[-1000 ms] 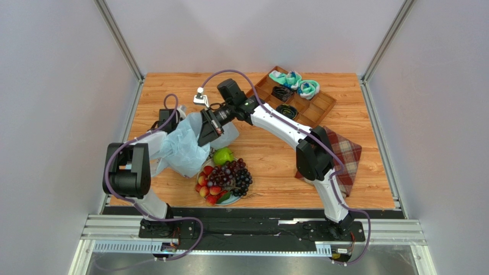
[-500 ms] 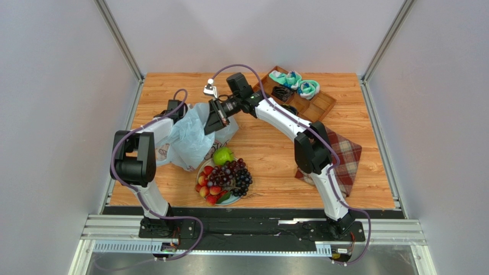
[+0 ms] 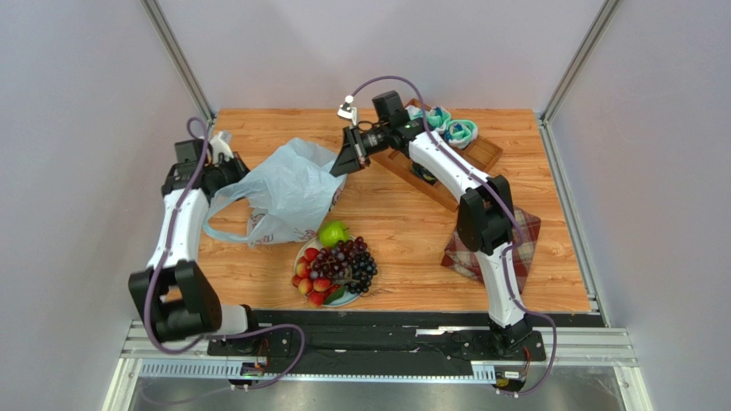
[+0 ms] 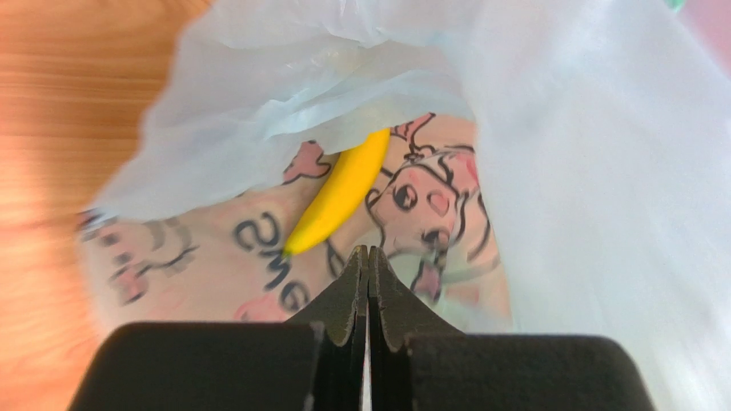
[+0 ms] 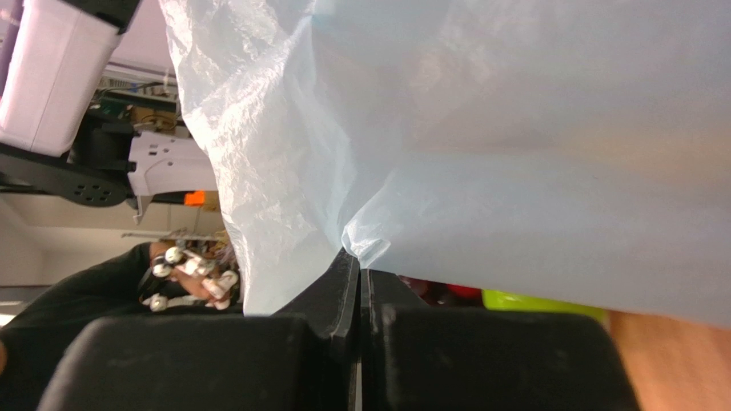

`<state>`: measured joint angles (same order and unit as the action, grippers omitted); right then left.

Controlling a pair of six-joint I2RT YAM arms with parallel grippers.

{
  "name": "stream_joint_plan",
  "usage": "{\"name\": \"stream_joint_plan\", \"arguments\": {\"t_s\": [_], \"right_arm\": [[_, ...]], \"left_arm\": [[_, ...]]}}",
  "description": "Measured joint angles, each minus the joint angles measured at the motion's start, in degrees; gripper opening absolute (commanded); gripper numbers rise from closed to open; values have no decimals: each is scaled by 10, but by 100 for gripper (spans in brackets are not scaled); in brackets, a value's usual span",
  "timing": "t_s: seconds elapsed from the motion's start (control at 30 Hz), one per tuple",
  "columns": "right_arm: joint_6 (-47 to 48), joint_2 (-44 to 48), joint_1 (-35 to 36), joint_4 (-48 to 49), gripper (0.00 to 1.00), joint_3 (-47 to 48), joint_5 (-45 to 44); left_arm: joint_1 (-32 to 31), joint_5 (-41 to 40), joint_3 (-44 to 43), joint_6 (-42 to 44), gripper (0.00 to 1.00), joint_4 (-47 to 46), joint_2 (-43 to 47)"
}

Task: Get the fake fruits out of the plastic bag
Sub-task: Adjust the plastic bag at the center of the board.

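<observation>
The pale-blue plastic bag (image 3: pixel 292 193) lies between both grippers at the table's back left. My left gripper (image 3: pixel 242 171) is shut on nothing beside the bag's left opening, and my right gripper (image 3: pixel 340 166) is shut on its right edge. In the left wrist view my shut gripper (image 4: pixel 369 251) faces into the bag's printed inside (image 4: pixel 257 248), where a yellow banana (image 4: pixel 339 193) lies. The right gripper (image 5: pixel 360 261) pinches a fold of the bag (image 5: pixel 515 171). A green apple (image 3: pixel 333 233), dark grapes (image 3: pixel 353 261) and red fruits (image 3: pixel 311 281) sit on a plate (image 3: pixel 345 299) in front of the bag.
A wooden compartment tray (image 3: pixel 468 163) with rolled teal-white socks (image 3: pixel 461 131) stands at the back right, under the right forearm. A red plaid cloth (image 3: pixel 519 229) lies at the right. Grey walls close in the table on three sides.
The left gripper has shut and drawn back to the left. The right gripper has moved toward the back right with the bag's edge. The bag now spreads wider between them.
</observation>
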<state>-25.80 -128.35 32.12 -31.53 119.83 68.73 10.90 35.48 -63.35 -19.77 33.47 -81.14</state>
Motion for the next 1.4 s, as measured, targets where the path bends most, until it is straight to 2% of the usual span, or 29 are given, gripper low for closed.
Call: {"name": "stream_joint_plan", "arguments": {"t_s": [0.1, 0.23, 0.27, 0.3, 0.33, 0.4, 0.57, 0.7, 0.87, 1.03, 1.17, 1.23, 1.37, 1.4], "right_arm": [[37, 7, -34, -33, 0, 0, -16], [87, 7, -68, -80, 2, 0, -54], [101, 7, -71, -93, 9, 0, -66], [115, 7, -73, -108, 33, 0, -80], [126, 7, -73, -118, 42, 0, -91], [153, 7, -68, -142, 56, 0, -122], [206, 8, -60, -190, 70, 33, -195], [252, 39, -56, -201, 74, 74, -249], [304, 115, -36, -203, 73, 124, -314], [332, 153, 53, -160, 71, 168, -376], [320, 128, 116, -131, 66, 172, -402], [310, 102, 126, -126, 65, 173, -410], [288, 54, 124, -126, 50, 139, -424], [287, 47, 122, -133, 49, 119, -424]], "left_arm": [[36, 17, 16, 11, 0, 19, 86], [33, 48, 89, 9, 0, 19, 178], [31, 57, 114, 5, 0, 17, 191], [31, 62, 134, 2, 22, 14, 197], [31, 65, 155, -3, 34, 13, 203], [30, 67, 191, -7, 48, 10, 209], [17, 67, 213, -16, 49, 0, 218], [-9, 71, 209, -21, 49, -16, 216], [-40, 76, 178, -24, 47, -24, 180], [-80, 75, 142, -36, 45, -29, 127], [-99, 75, 116, -47, 44, -33, 98], [-100, 75, 113, -50, 44, -33, 97], [-100, 65, 113, -56, 47, -33, 104], [-100, 60, 113, -56, 48, -32, 108]]}}
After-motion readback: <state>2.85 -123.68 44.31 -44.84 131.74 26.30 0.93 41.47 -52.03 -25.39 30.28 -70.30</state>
